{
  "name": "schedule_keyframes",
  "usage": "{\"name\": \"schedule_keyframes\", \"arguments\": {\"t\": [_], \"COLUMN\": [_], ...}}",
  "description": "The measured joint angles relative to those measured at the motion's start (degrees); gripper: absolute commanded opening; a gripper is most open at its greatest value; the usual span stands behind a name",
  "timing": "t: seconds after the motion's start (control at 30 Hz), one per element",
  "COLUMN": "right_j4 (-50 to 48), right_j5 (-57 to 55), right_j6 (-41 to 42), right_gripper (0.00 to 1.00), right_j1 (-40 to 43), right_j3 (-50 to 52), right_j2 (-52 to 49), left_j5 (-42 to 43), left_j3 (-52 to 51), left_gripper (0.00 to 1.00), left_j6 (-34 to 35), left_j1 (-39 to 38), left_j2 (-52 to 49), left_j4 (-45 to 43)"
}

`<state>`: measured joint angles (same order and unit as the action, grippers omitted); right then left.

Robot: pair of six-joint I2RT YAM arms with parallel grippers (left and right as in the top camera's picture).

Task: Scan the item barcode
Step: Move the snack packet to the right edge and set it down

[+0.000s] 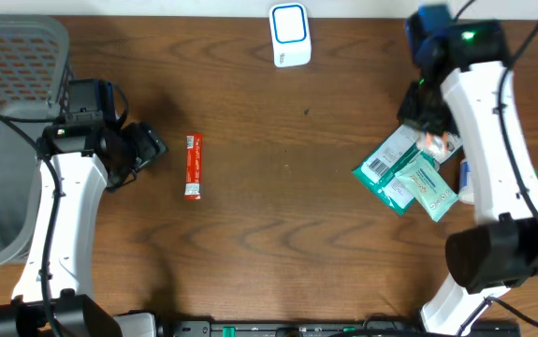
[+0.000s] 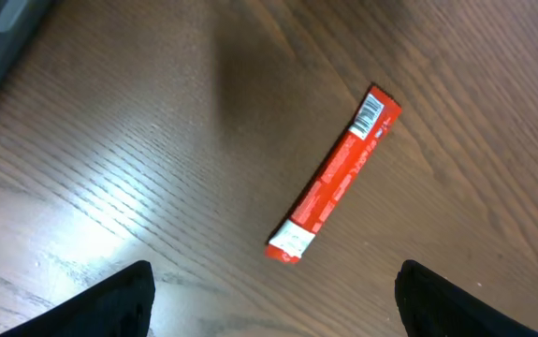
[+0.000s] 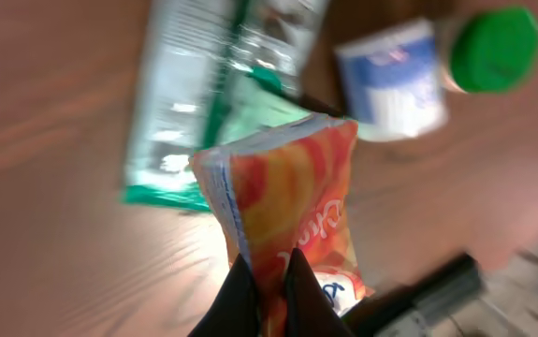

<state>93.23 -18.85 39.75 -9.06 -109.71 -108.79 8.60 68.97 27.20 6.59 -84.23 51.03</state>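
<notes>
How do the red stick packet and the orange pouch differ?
The slim red stick packet lies flat on the wooden table, untouched; the orange pouch is pinched in the shut right gripper. The stick is narrow, the pouch wider. The stick's barcode shows; the pouch's doesn't. Both are printed packets.

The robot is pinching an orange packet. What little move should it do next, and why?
Probably open the right gripper and let the orange packet drop by the green pouches. The right gripper is shut on the packet's edge, and it is near the green pouches.
</notes>
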Motion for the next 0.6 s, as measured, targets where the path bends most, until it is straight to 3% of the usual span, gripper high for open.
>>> {"name": "schedule_keyframes", "arguments": {"t": [0.2,0.23,0.27,0.3,0.33,0.37,0.6], "right_j4": [-15.39,-17.49,-20.35,-21.81,-23.04,-23.65,-23.50], "right_j5": [-5.14,-5.38,-5.49,-5.66,-5.75,-5.79,-6.10], "right_j6": [2.82,2.78,2.67,2.21,1.86,1.36,-2.75], "right_gripper": [0.01,0.08,0.38,0.84,0.95,0.99,0.99], "right_j1": [0.00,0.00,0.00,0.00,0.00,0.02,0.00], "right_j3": [18.88,21.24,23.76,25.03,26.08,26.64,26.99], "right_j2": [-0.57,-0.57,-0.57,-0.57,-0.57,-0.57,-0.57], "left_j5": [0.04,0.04,0.04,0.02,0.04,0.02,0.04], "left_j3": [0.00,0.00,0.00,0.00,0.00,0.00,0.00], "left_gripper": [0.85,0.85,0.85,0.85,0.85,0.85,0.85], "left_j6": [0.00,0.00,0.00,0.00,0.00,0.00,0.00], "left_j1": [0.00,0.00,0.00,0.00,0.00,0.00,0.00], "left_j2": [0.00,0.00,0.00,0.00,0.00,0.00,0.00], "left_j4": [0.04,0.02,0.04,0.00,0.04,0.00,0.00]}}
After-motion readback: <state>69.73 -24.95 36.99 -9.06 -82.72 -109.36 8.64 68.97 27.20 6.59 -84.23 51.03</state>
